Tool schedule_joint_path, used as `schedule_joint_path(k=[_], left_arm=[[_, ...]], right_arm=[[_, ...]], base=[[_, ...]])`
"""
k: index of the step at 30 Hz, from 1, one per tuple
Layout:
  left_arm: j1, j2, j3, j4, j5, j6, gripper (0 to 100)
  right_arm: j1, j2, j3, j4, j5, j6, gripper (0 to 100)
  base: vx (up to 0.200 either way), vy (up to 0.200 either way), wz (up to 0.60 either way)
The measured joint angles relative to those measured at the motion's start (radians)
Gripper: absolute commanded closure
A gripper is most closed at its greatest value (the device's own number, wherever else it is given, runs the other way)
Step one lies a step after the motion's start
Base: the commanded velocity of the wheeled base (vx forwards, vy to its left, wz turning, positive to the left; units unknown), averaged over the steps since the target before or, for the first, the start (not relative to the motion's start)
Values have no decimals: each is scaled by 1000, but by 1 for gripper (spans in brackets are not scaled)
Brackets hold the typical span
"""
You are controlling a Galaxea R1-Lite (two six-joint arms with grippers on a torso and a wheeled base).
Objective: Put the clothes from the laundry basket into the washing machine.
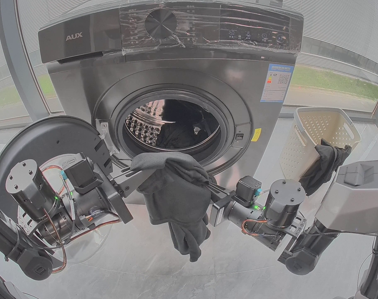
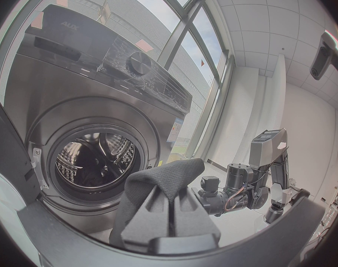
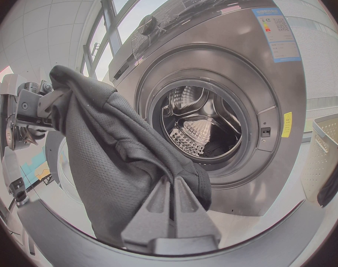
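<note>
"Clothes first: where are they?"

"One dark garment hangs in front of the washing machine, just outside its round opening. It is held up between the two arms, and its loose end dangles above the floor."

"Who has hold of it?"

"Both. The left gripper is clamped on the garment's upper left fold, with cloth draped over its fingertips. The right gripper pinches the other side, and its fingers are pressed together on the fabric."

"Anything inside the machine?"

"Yes, a dark heap of clothing lies low in the shiny drum."

"And the door?"

"The door is swung wide open on the robot's left, behind the left arm."

"Where is the laundry basket?"

"The basket is white with small holes. It stands on the floor to the right of the machine, upright, so that its mouth faces up. Another dark piece hangs over its near rim, half in and half out."

"Does the held garment touch the machine?"

"I cannot tell. It hangs close in front of the lower rim of the opening."
</note>
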Motion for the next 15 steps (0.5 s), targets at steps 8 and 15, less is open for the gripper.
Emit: schedule_joint_path(k=[8,15], left_arm=[[23,-5,0,0,1,1,100],[60,-2,0,0,0,1,100]], right_arm=[[-20,-60,59,1,-34,-4,100],[-60,-106,66,8,-44,-4,100]], base=[[0,0,0],[0,0,0]])
